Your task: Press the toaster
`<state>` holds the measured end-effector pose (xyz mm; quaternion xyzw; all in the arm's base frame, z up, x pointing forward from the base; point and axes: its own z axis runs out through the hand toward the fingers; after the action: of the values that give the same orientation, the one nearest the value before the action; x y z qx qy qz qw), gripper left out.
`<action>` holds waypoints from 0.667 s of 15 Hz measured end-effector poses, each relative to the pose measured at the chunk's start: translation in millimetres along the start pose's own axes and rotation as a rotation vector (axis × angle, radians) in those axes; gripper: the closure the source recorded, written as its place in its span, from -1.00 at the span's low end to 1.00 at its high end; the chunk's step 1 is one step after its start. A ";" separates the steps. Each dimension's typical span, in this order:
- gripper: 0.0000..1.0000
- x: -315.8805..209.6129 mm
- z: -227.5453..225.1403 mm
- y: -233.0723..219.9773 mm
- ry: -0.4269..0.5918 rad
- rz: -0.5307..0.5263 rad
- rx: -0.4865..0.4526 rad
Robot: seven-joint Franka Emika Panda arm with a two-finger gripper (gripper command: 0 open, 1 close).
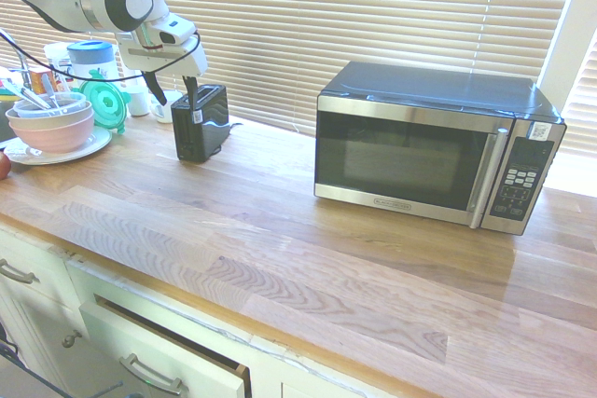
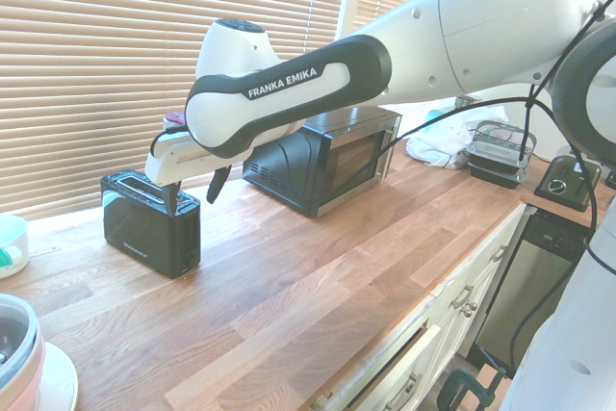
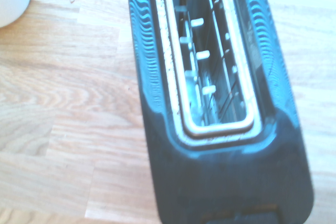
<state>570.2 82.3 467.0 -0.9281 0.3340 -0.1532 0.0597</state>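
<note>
The claw (image 1: pixel 178 104) gapes wide, gripping nothing, one finger over the near end of the toaster (image 1: pixel 189 141), at the microwave's (image 1: pixel 401 160) nine o'clock in the first exterior view; reaching looks nearly done, pressing left.

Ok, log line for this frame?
task: press toaster | fingers: spread, one over toaster's end | slot: empty | microwave: door closed
</note>
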 end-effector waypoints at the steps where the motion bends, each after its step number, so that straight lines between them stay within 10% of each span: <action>1: -1.00 1.5 0.3 0.7 0.003 0.002 0.003; 2: -1.00 2.0 0.9 0.9 0.004 0.002 0.004; 3: 1.00 2.1 1.1 0.9 0.004 -0.001 0.004; 10: 1.00 2.1 2.9 2.5 -0.004 -0.037 0.012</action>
<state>571.2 79.0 464.2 -0.9340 0.3160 -0.1544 0.0630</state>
